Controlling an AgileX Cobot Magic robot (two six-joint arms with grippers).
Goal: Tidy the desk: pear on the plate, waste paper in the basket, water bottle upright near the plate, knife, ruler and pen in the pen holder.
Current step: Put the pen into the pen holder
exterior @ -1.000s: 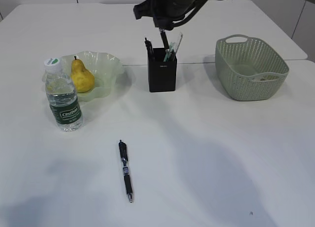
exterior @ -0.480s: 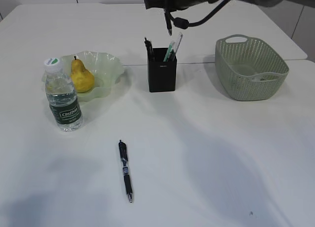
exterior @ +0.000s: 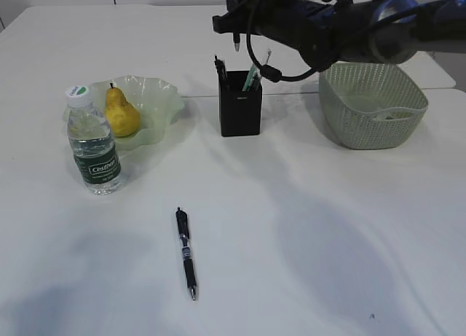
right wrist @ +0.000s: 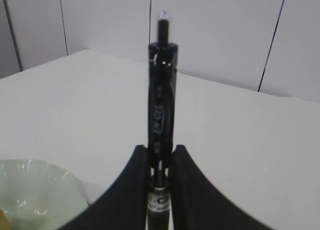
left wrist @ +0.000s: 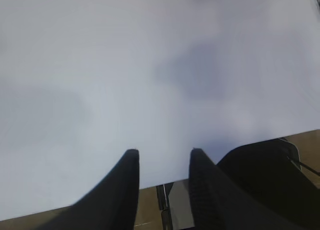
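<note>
My right gripper (exterior: 237,21) is shut on a black pen (exterior: 237,41), held upright in the air above and behind the black pen holder (exterior: 240,114). The right wrist view shows that pen (right wrist: 161,90) clamped between the jaws (right wrist: 160,152). The holder has a few slim items in it. A second black pen (exterior: 186,252) lies on the table near the front. The yellow pear (exterior: 121,114) sits on the pale green plate (exterior: 164,95). The water bottle (exterior: 93,143) stands upright beside the plate. My left gripper (left wrist: 161,152) is open and empty over the table's edge.
A green woven basket (exterior: 371,103) stands at the right, partly behind my right arm. The plate's rim shows at the lower left of the right wrist view (right wrist: 30,190). The table's rear seam runs behind the holder.
My right gripper has turned, with the black pen still in its grip. The arm now stretches in from the right. Nothing on the table moved.
</note>
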